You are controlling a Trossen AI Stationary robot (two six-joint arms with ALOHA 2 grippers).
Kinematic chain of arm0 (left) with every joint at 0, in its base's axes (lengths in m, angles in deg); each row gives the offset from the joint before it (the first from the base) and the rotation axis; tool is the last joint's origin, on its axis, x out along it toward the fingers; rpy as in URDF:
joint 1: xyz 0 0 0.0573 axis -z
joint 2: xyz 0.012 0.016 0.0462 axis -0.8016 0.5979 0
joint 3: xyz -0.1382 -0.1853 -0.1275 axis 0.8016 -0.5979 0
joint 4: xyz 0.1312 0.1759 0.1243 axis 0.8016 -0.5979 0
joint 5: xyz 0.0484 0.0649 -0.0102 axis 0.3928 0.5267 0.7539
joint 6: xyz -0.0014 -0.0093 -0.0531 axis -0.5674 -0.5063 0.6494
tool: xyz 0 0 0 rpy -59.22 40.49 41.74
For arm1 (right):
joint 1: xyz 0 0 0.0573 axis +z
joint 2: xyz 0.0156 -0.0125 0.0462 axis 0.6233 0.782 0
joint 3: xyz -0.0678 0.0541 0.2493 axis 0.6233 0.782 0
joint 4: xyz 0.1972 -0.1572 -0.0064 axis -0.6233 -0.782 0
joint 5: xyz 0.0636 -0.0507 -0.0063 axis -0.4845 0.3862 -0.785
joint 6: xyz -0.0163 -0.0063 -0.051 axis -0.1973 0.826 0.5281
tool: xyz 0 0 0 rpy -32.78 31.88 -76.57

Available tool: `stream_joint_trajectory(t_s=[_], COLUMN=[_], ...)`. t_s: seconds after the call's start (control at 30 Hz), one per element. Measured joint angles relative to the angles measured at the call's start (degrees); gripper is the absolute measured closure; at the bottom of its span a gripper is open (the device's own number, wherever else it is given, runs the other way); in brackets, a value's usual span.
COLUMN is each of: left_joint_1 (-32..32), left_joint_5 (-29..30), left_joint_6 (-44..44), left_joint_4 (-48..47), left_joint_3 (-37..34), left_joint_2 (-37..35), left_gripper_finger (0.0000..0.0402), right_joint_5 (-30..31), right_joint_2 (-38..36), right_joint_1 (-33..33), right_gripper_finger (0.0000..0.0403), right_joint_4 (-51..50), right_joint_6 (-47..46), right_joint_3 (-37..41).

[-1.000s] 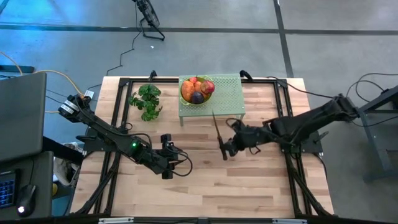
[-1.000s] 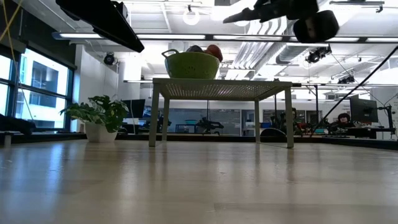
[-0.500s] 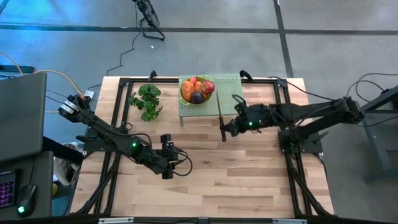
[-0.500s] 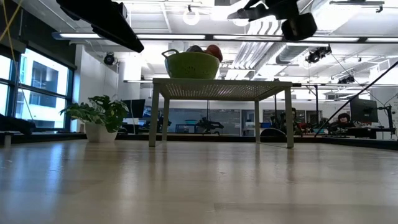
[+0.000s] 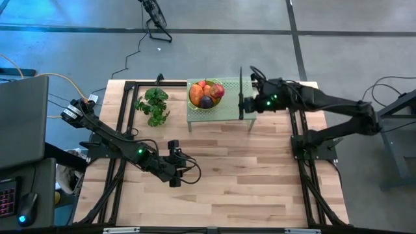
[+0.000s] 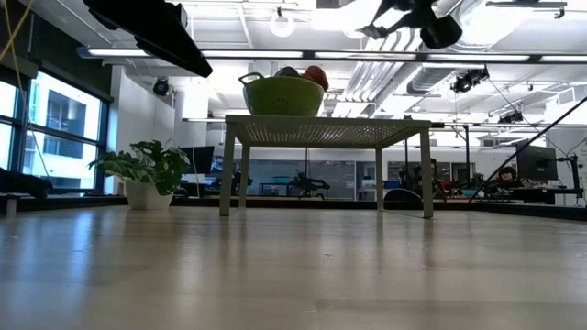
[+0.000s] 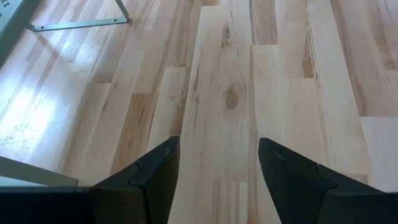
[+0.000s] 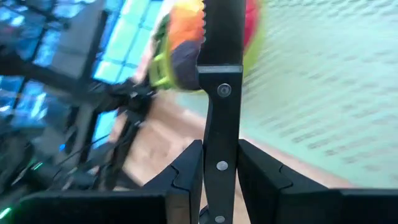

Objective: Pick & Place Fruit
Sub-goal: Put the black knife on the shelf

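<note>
The fruit [image 5: 206, 93] lies heaped in a green bowl [image 6: 282, 94] on a green perforated stand [image 5: 235, 90]: orange pieces, a red one and a dark purple one. In the right wrist view the fruit [image 8: 180, 46] is a blur behind the blade. My right gripper [image 5: 246, 104] hovers over the stand's right part, right of the bowl, shut on a black-handled knife [image 5: 240, 81]. My left gripper [image 5: 177, 170] waits open above the bare wood at the middle of the table, its fingers apart [image 7: 217, 162]. My right gripper pinches the knife's black riveted handle [image 8: 221, 134] between its two fingers [image 8: 186, 177]. They slant down from the table's right. The knife is lifted clear above the stand, and its serrated blade [image 8: 221, 31] reaches out past the fingertips.
A leafy green plant [image 5: 153, 105] stands left of the stand, near the far edge. The stand rests on thin legs [image 6: 379, 179] with free room under it. Black frame rails [image 5: 121, 130] run along the table's left and right sides.
My right gripper has carried the knife from above the middle of the table toward the far edge, to over the green stand. The knife has turned from slanting to lying far-to-near. The left arm has kept still.
</note>
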Motion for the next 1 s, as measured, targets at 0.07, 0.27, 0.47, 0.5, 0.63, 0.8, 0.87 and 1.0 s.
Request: stream_joint_trajectory(t_s=[0.07,0.27,0.47,0.5,0.63,0.8,0.87,1.0], left_joint_1=[0.0,0.0,-0.01,0.0,-0.02,0.0,0.0,-0.02], left_joint_5=[0.0,0.0,0.02,0.0,0.02,0.01,0.0,0.01], left_joint_6=[0.02,0.04,0.07,0.05,0.04,0.04,0.05,0.18], left_joint_4=[0.02,0.29,0.44,0.4,0.42,0.42,0.44,0.44], left_joint_3=[0.0,0.0,0.0,0.0,0.0,0.0,0.0,0.0], left_joint_2=[0.0,0.0,0.0,0.0,0.0,0.0,0.0,0.0], left_gripper_finger=[0.019,0.019,0.019,0.019,0.019,0.019,0.019,0.019], right_joint_5=[-0.72,-5.19,-7.36,-7.3,-6.99,-5.55,-5.23,-5.62], right_joint_2=[0.03,0.78,1.92,2.1,3.07,5.39,6.81,9.16], right_joint_1=[-2.29,-8.89,-11.99,-12.16,-12.6,-12.64,-12.66,-12.75], right_gripper_finger=[0.0323,0.0323,0.0323,0.0323,0.0323,0.0329,0.0331,0.0326], right_joint_4=[-1.97,-3.86,-4.04,-3.87,-5.01,-8.03,-9.69,-12.14], right_joint_6=[-0.16,-0.6,1.07,1.52,2.62,4.28,5.0,5.03], right_joint_3=[-0.66,-0.8,-0.8,-0.8,-2.12,-7.15,-9.19,-11.23])
